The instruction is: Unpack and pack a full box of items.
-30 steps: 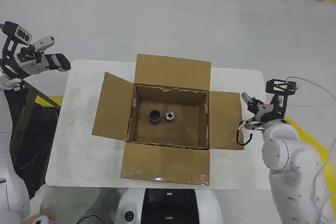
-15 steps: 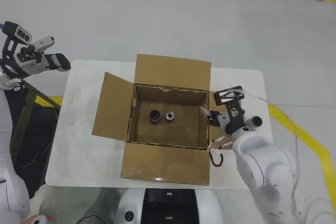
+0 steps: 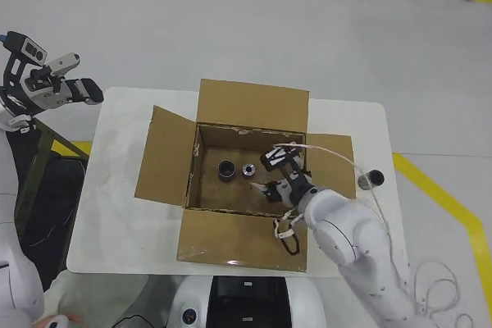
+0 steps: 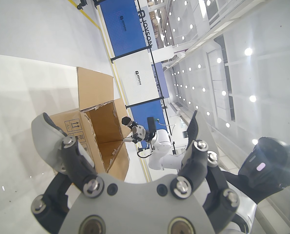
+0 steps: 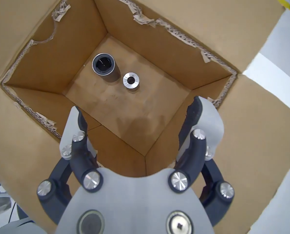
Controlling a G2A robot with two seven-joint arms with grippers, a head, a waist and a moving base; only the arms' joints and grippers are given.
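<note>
An open cardboard box (image 3: 254,102) stands in the middle of the white table, all four flaps spread out. On its floor sit a dark cylinder (image 3: 227,170) and, beside it, a smaller silver ring (image 3: 248,170). My right gripper (image 3: 272,187) hangs open and empty above the right half of the box's opening. From its wrist I look down at the dark cylinder (image 5: 103,64) and the silver ring (image 5: 131,80), both ahead of the right gripper (image 5: 135,105). My left gripper (image 3: 88,88) is off the table's far left corner, open and empty; the left gripper (image 4: 119,116) faces the box (image 4: 96,93) from afar.
The white table (image 3: 115,213) has bare room left of the box and a narrower strip on the right. A yellow floor line (image 3: 443,189) runs past the table's right side. Dark equipment (image 3: 41,197) stands on the floor to the left.
My right arm has swung from the table's right edge leftward, across the box's right flap, to above the opening. The left arm and the two items have not moved.
</note>
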